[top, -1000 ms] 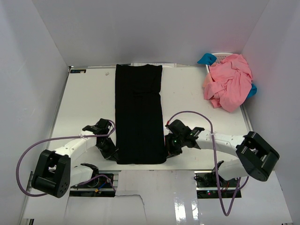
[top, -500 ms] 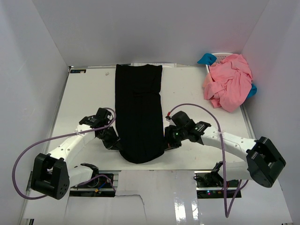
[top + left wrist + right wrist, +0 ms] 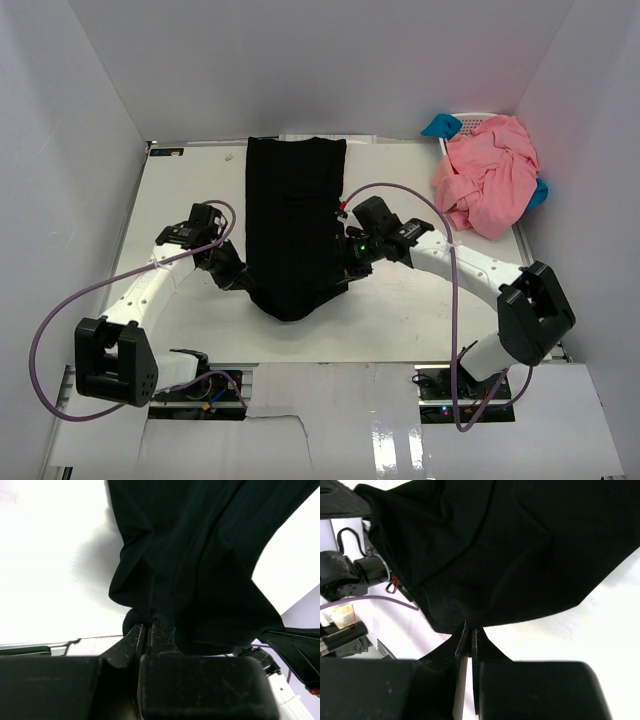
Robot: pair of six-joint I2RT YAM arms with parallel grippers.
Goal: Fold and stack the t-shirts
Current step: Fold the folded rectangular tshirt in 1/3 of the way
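Note:
The black t-shirt (image 3: 295, 200) lies as a long folded strip down the middle of the table, its far end flat and its near end lifted and sagging. My left gripper (image 3: 240, 281) is shut on the shirt's near left corner (image 3: 145, 615). My right gripper (image 3: 345, 268) is shut on the near right corner (image 3: 470, 622). Both hold the hem above the table. The salmon-pink t-shirts (image 3: 487, 175) lie in a crumpled heap at the far right.
A white lattice basket (image 3: 471, 121) sits under the pink heap at the far right corner, with blue cloth (image 3: 438, 125) beside it. White walls enclose the table (image 3: 180, 200) on three sides. Purple cables loop from both arms.
Both grippers have lifted the shirt's near hem and carried it away from the near edge toward the far end. The near part now hangs in a sagging curve.

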